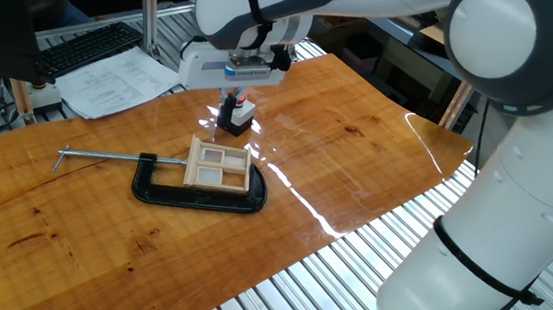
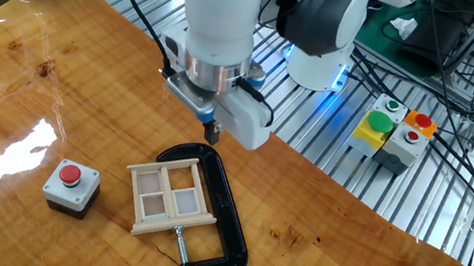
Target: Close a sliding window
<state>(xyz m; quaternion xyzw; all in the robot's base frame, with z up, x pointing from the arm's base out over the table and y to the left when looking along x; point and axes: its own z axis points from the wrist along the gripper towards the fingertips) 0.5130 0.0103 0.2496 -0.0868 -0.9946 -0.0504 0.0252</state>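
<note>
The sliding window (image 1: 220,166) is a small light wooden frame with three pale panes. It lies flat on the wooden table, held in the jaw of a black C-clamp (image 1: 200,195). It also shows in the other fixed view (image 2: 167,198), with the clamp (image 2: 227,210) around its right side. My gripper (image 2: 212,134) hangs point-down well above the far end of the clamp, a short way beyond the window. Its fingers are together and hold nothing. In the first fixed view the gripper (image 1: 228,108) is behind the window.
A grey box with a red button (image 2: 71,187) stands left of the window; it shows close behind the gripper (image 1: 237,119). The clamp's long screw (image 1: 106,158) sticks out left. Papers (image 1: 115,82) and a keyboard (image 1: 87,48) lie beyond the table. A switch box (image 2: 393,131) sits on the slatted bench.
</note>
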